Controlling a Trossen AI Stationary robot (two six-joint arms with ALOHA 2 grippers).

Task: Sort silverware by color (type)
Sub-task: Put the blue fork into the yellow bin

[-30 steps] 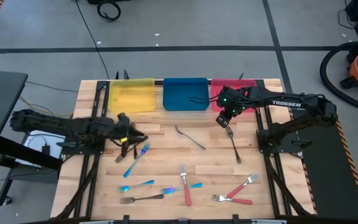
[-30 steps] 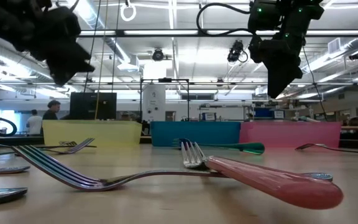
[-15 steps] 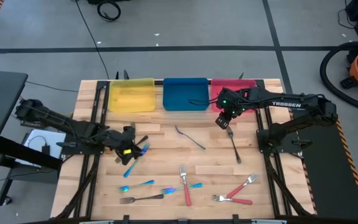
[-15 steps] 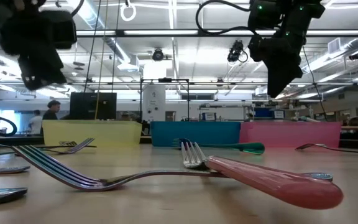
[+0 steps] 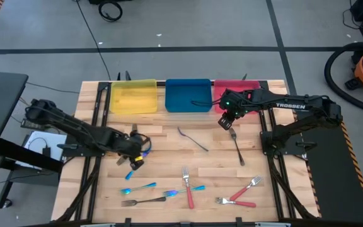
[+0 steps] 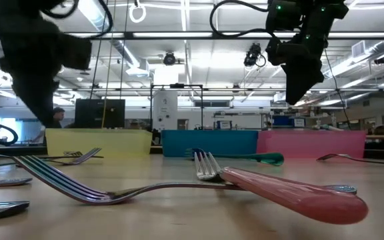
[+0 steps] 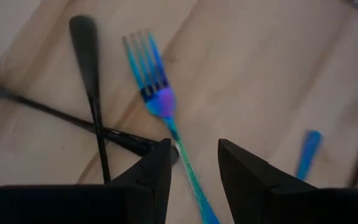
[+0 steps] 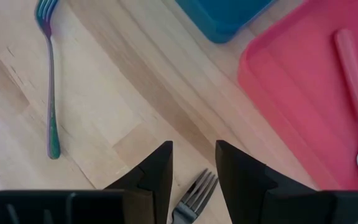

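My left gripper [image 5: 136, 156] [image 7: 194, 149] is open and low over an iridescent blue fork [image 7: 160, 99] [image 5: 130, 174] that lies flat on the wood. Its fingers stand on either side of the fork's handle, apart from it. Two dark utensils [image 7: 95, 93] lie crossed beside the fork's tines. My right gripper [image 5: 225, 122] [image 8: 194, 152] is open and hovers above the tines of a dark grey fork [image 5: 237, 146] [image 8: 194, 196]. Another iridescent fork [image 5: 192, 139] [image 8: 50, 93] lies mid-table.
Yellow tray [image 5: 133, 96], blue tray [image 5: 188, 94] and red tray [image 5: 247, 85] line the far edge. A pink-handled fork [image 8: 353, 74] lies in the red tray. Several blue, dark and red-handled pieces lie near the near edge, among them a red-handled fork [image 5: 187, 186] [image 6: 292, 193].
My left gripper has moved toward the table's near edge and has come down over the blue fork. The silverware has stayed where it was.
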